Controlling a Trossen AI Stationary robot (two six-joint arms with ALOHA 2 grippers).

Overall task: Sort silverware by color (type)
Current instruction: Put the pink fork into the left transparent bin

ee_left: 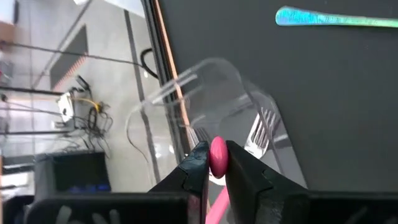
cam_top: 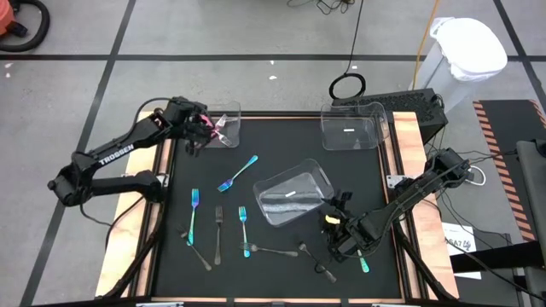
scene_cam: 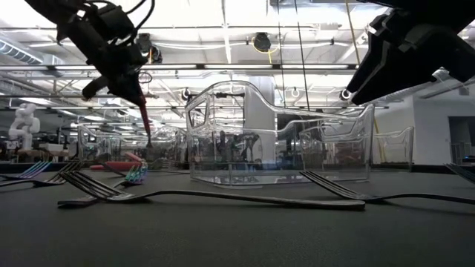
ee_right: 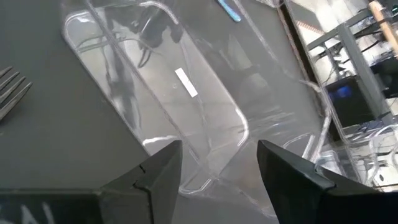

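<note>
My left gripper (cam_top: 201, 128) (ee_left: 216, 163) is at the far left corner, over a clear bin (cam_top: 229, 126) (ee_left: 205, 87), shut on a pink-handled piece of silverware (ee_left: 217, 155). Fork tines (ee_left: 264, 127) show inside that bin. My right gripper (cam_top: 339, 223) (ee_right: 219, 163) stands open at the near right, beside a tilted clear bin (cam_top: 294, 194) (ee_right: 180, 93), with nothing between its fingers. Loose silverware lies flat on the black mat: a blue-teal fork (cam_top: 237, 173), two more teal pieces (cam_top: 194, 215) (cam_top: 244, 226), a grey fork (cam_top: 218, 232) and other grey pieces (cam_top: 275, 251). My left gripper pinches the rounded free end of the pink handle (ee_left: 218, 153) between its two fingertips. The fingers slant down from the table's left side. The pink shaft (scene_cam: 145, 115) hangs below the fingers, lifted clear of the mat, above the bin; its lower end is not plain.
A third clear bin (cam_top: 351, 128) stands at the far right of the mat. A teal piece (cam_top: 364, 263) lies under the right arm near the mat's right edge. Wooden borders (cam_top: 408, 145) frame the mat. Bare mat lies between the far bins.
</note>
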